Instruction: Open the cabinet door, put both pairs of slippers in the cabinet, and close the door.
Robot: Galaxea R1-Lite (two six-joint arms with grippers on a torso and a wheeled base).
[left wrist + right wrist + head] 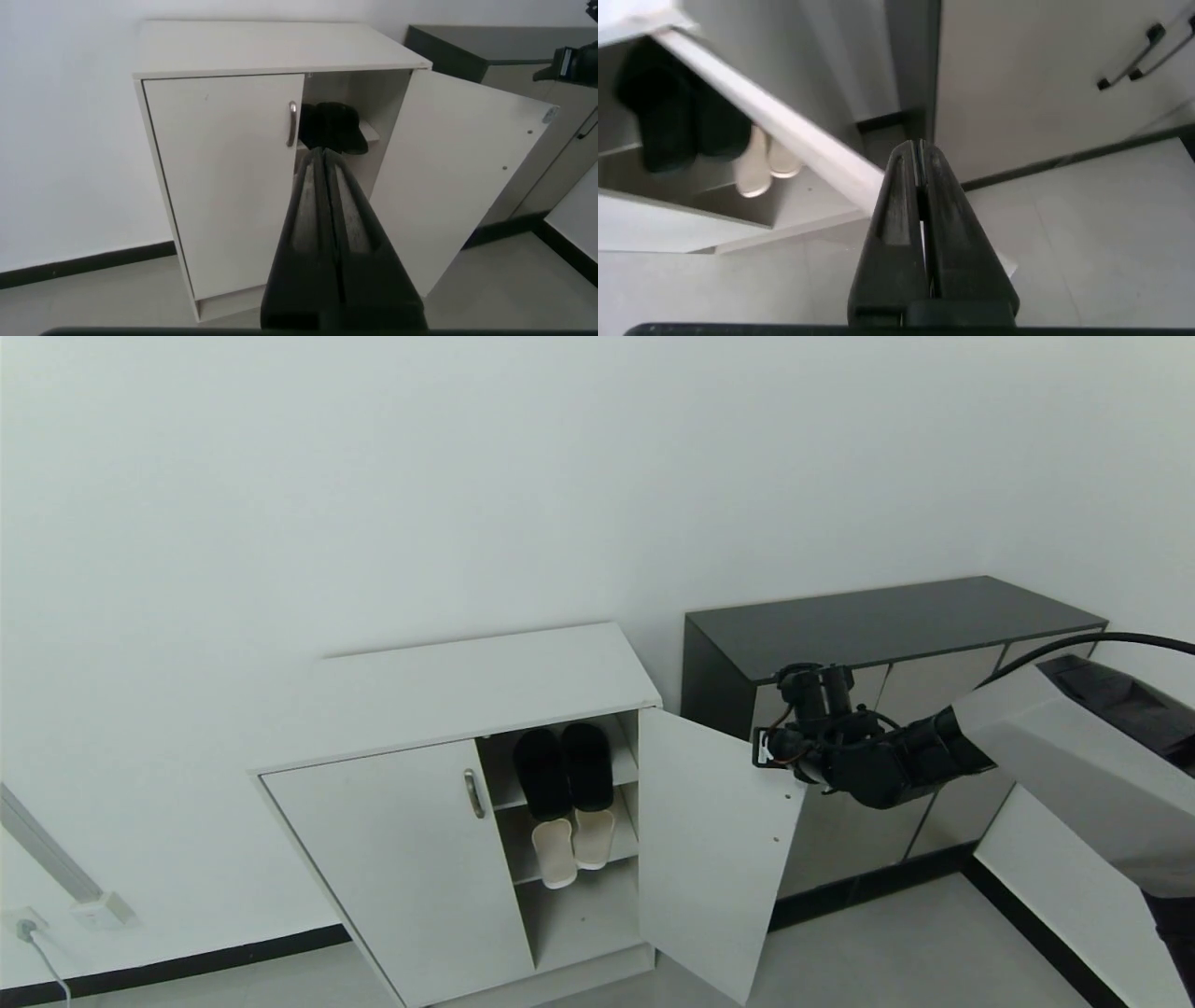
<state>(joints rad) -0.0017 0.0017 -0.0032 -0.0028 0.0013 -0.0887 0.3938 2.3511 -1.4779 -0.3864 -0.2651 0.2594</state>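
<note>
The white cabinet (pixel 485 681) stands against the wall with its left door (pixel 401 868) closed and its right door (pixel 709 849) swung open. A black pair of slippers (pixel 563 767) lies on the upper shelf, and a cream pair (pixel 574 845) on the shelf below. My right gripper (pixel 767 751) is shut and empty, at the top outer corner of the open door; in the right wrist view the gripper (pixel 922 151) sits just past the door's edge (pixel 775 126). My left gripper (pixel 319 154) is shut and empty, held in front of the closed door's handle (pixel 291 124).
A dark-topped sideboard (pixel 887 616) stands right beside the cabinet, close behind the open door and my right arm. A wall socket with a cable (pixel 23 926) is low on the left. Bare grey floor (pixel 868 952) lies in front of both units.
</note>
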